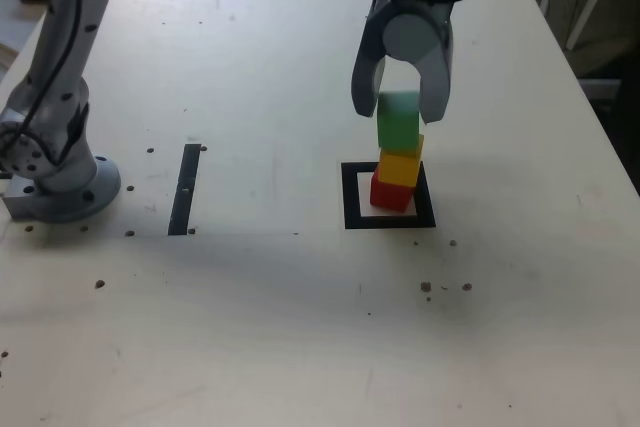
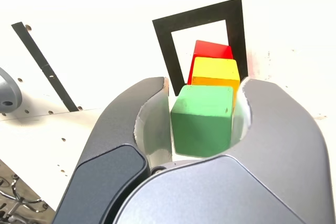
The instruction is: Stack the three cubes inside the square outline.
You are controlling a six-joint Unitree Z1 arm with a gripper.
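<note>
Green cube (image 1: 398, 125) atop yellow (image 1: 400, 168) and red (image 1: 391, 193), between released claw (image 1: 400, 107) jaws, tape strip (image 1: 185, 188) well apart.

The arm (image 1: 55, 77) rises from its base (image 1: 60, 182) at the exterior view's left. Its gripper (image 1: 400, 107) points down over the table, jaws parted, one on each side of the green cube (image 1: 398, 125), with gaps showing in the wrist view.
</note>
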